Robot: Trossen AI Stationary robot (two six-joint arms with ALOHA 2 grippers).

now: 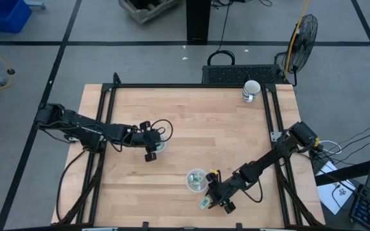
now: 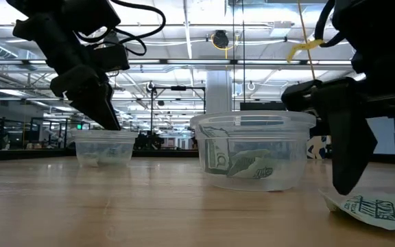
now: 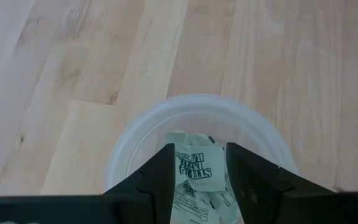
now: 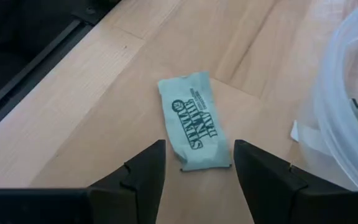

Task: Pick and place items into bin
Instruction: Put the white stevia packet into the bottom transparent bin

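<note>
A light-green wrapped packet (image 4: 192,121) lies flat on the wooden table (image 1: 191,122) just beside a clear round plastic cup (image 1: 196,179), between the right gripper's (image 4: 197,163) spread fingers. The left gripper (image 3: 200,167), fingers apart, hangs over another clear cup (image 3: 199,124) of packets.

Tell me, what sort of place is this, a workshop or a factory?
Probably a robotics lab in a large industrial hall. The low view shows a high ceiling with strip lights behind the clear cups; from above, a wooden table stands on grey floor, with a fan and loose cables nearby.
</note>
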